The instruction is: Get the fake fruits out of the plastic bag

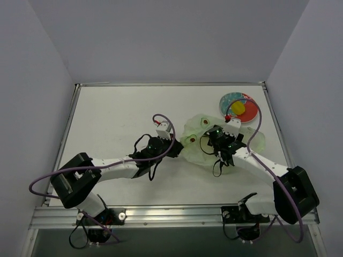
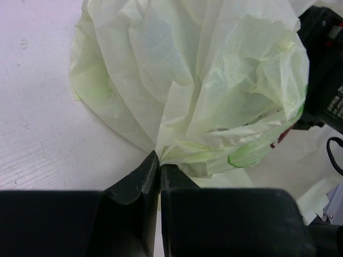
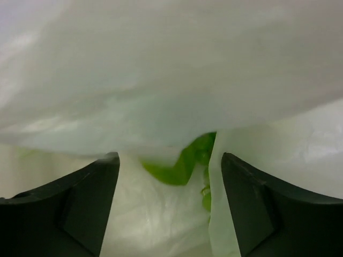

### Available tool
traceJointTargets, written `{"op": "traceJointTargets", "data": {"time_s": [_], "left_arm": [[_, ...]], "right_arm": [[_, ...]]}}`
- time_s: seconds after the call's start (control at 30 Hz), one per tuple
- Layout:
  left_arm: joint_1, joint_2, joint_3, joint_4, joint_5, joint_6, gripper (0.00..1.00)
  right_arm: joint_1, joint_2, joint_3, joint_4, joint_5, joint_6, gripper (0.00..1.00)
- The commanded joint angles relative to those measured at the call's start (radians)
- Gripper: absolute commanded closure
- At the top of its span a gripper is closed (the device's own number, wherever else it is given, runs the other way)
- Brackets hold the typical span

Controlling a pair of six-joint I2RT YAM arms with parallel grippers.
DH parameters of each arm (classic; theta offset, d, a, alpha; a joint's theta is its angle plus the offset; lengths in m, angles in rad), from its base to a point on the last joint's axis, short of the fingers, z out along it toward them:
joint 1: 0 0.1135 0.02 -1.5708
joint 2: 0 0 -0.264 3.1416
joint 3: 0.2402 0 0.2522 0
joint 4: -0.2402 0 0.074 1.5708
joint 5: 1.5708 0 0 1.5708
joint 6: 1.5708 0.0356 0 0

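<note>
The pale green plastic bag [image 1: 195, 136] lies crumpled right of the table's middle; it fills the upper middle of the left wrist view [image 2: 203, 80]. My left gripper [image 1: 179, 148] is shut on the bag's gathered left edge [image 2: 159, 157]. My right gripper [image 1: 213, 135] is open with its fingers inside the bag's mouth [image 3: 170, 171], bag film above and between them. A lime-green fruit [image 3: 187, 163] shows just ahead between the fingers, partly veiled by the film. A yellow fruit [image 1: 237, 108] lies on the plate. No orange fruit is visible.
The round red-and-teal floral plate [image 1: 231, 99] sits at the back right, just beyond the bag. The table's raised rim [image 1: 270, 115] runs close on the right. The right arm's black wrist [image 2: 327, 80] is over the bag.
</note>
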State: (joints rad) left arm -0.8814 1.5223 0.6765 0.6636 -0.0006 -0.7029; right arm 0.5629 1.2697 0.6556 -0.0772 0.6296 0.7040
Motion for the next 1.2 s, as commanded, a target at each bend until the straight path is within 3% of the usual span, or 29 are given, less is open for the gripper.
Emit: {"op": "traceJointTargets", "data": {"time_s": [0.0, 0.1, 0.3, 0.33, 0.4, 0.43, 0.6, 0.83, 1.17], "left_arm": [[0.006, -0.010, 0.024, 0.030, -0.001, 0.005, 0.98], [0.005, -0.004, 0.026, 0.033, 0.001, 0.003, 0.98], [0.005, 0.010, 0.031, 0.030, 0.001, 0.003, 0.98], [0.007, 0.010, 0.031, 0.030, 0.001, 0.003, 0.98], [0.007, 0.006, 0.031, 0.028, 0.001, 0.003, 0.98], [0.007, 0.003, 0.031, 0.030, 0.001, 0.003, 0.98], [0.006, 0.006, 0.029, 0.033, 0.001, -0.001, 0.98], [0.005, -0.002, 0.028, 0.034, 0.001, 0.003, 0.98], [0.005, -0.005, 0.028, 0.025, -0.003, 0.011, 0.98]], "right_arm": [[-0.085, 0.049, 0.022, 0.121, -0.019, -0.080, 0.23], [-0.148, 0.121, 0.032, 0.216, -0.161, -0.139, 0.19], [-0.150, 0.253, 0.049, 0.323, -0.274, -0.169, 0.23], [-0.150, 0.263, 0.044, 0.326, -0.265, -0.167, 0.28], [-0.147, 0.244, 0.017, 0.330, -0.249, -0.161, 0.51], [-0.146, 0.199, 0.004, 0.333, -0.240, -0.158, 0.72], [-0.109, -0.036, -0.040, 0.260, -0.202, -0.162, 0.92], [-0.048, -0.372, -0.045, 0.048, -0.269, -0.124, 0.99], [0.043, -0.538, 0.047, -0.095, -0.311, -0.069, 1.00]]}}
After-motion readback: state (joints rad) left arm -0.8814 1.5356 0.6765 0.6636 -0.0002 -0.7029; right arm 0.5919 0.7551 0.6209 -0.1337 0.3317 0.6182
